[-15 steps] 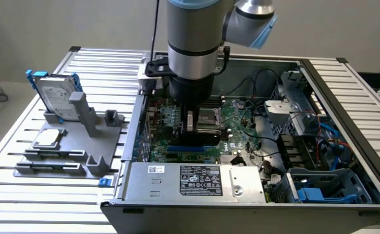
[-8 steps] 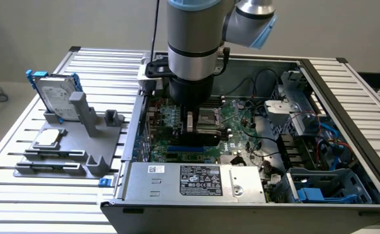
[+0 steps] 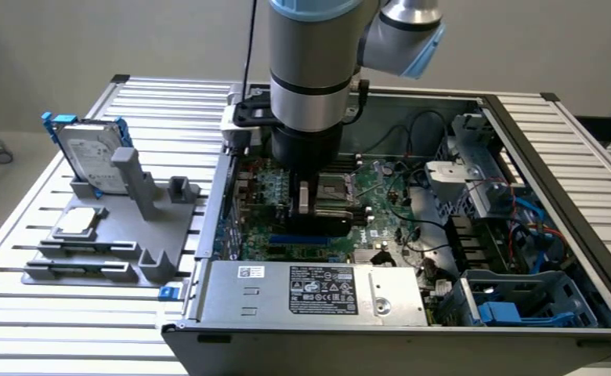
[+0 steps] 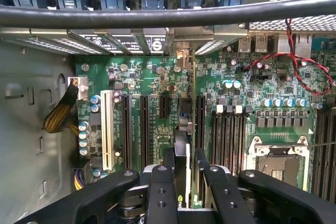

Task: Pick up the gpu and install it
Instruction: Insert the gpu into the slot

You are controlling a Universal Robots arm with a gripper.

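Hanging straight down into an open computer case [image 3: 556,164], a Universal Robots arm has its gripper [image 3: 319,205] low over the green motherboard [image 3: 384,196], in the half nearer the exterior view's left. In the wrist view the black fingers [image 4: 167,182] are closed at a middling width on the gpu [image 4: 181,179]. The card stands edge-on between them, its thin edge towards the camera, above the row of long black expansion slots [image 4: 143,129] and some way from a white slot [image 4: 108,129]. Whether its lower edge is in a slot cannot be told.

An empty CPU socket [image 4: 278,163] lies to one side of the grip, and a twisted red-and-black wire [image 4: 300,64] loops across the board beyond it. The silver power supply [image 3: 316,291] fills the case's near edge. Outside the case, at the exterior view's left, a hard drive [image 3: 88,149] in a blue frame stands upright in a grey fixture [image 3: 117,251] on the slatted aluminium table [image 3: 65,329].
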